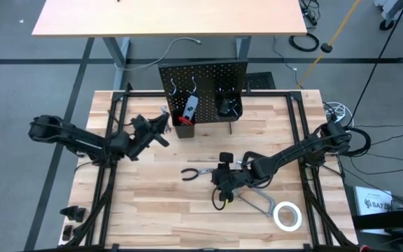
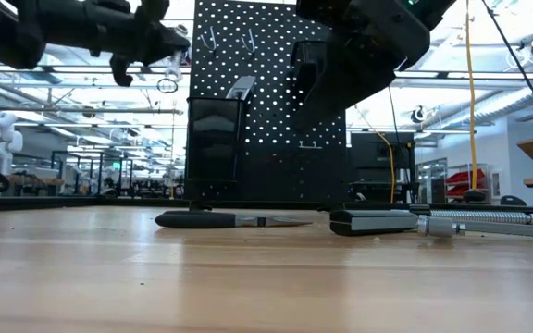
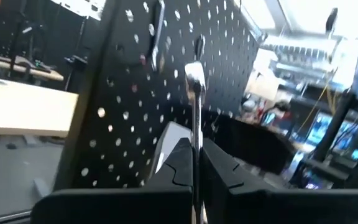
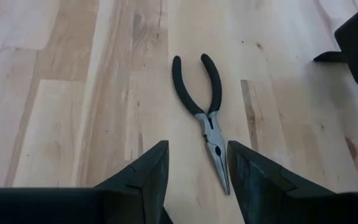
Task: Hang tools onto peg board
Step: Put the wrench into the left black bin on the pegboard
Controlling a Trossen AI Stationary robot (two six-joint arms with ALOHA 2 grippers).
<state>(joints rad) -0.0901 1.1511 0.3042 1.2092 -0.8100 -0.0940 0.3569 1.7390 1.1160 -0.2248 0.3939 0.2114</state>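
The left wrist view shows the wrench (image 3: 194, 118) clamped in the shut jaws of the left gripper (image 3: 194, 163), raised beside the peg board (image 3: 129, 93). The right wrist view shows the right gripper (image 4: 196, 163), jaws parted and empty, angled down over the pliers (image 4: 205, 112) on the counter (image 4: 67, 93).

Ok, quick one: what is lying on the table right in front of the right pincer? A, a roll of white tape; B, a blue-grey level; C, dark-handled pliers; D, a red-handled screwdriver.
C: the right wrist view shows the dark-handled pliers lying flat on the tabletop, their nose reaching between the fingers of the open right pincer.
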